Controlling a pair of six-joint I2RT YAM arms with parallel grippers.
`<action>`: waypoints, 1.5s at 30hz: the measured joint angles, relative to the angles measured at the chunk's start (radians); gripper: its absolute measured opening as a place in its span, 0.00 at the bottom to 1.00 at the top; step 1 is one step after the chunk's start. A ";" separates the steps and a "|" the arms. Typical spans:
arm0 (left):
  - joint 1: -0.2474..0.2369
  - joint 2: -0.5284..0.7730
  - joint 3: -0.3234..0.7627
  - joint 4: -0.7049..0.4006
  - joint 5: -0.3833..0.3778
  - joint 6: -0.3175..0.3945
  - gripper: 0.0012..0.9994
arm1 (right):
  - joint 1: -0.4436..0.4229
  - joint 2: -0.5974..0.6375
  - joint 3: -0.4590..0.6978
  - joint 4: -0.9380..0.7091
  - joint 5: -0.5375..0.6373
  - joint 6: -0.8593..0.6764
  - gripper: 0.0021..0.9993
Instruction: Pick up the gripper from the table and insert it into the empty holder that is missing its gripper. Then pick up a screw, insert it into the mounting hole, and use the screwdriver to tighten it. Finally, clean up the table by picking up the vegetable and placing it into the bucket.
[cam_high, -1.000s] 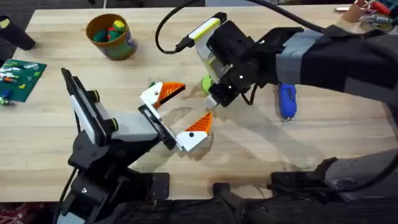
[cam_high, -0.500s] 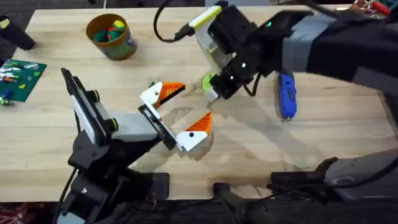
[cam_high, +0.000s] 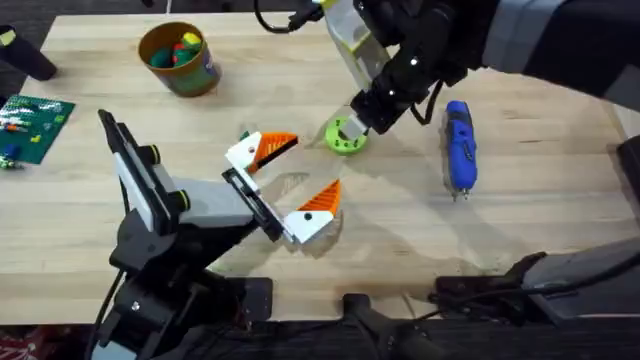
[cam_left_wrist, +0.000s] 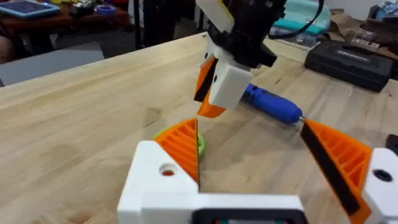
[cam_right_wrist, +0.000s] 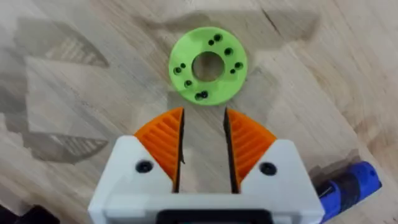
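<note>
Right claw (cam_right_wrist: 202, 146) parted, empty, above green disc (cam_right_wrist: 208, 65); overhead adds bucket (cam_high: 178, 58)

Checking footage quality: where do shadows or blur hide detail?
Overhead: the right arm looms dark near the camera. Right wrist: soft shadows fall on the table around the sharp green ring. Left wrist: the near pincer is soft.

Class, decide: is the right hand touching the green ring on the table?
Apart. The right wrist view shows bare wood between the right hand and the green ring, and its orange pads hold nothing.
</note>
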 joint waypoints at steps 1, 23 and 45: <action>0.000 0.000 0.000 0.000 0.000 0.000 0.99 | 0.000 0.000 0.000 0.000 0.000 -0.004 0.40; 0.000 0.000 0.000 0.000 0.000 0.000 0.99 | 0.000 0.152 0.000 0.003 0.000 -0.019 0.40; 0.000 0.000 0.000 0.000 0.000 0.000 0.99 | 0.009 0.201 0.002 0.036 0.031 -0.042 0.40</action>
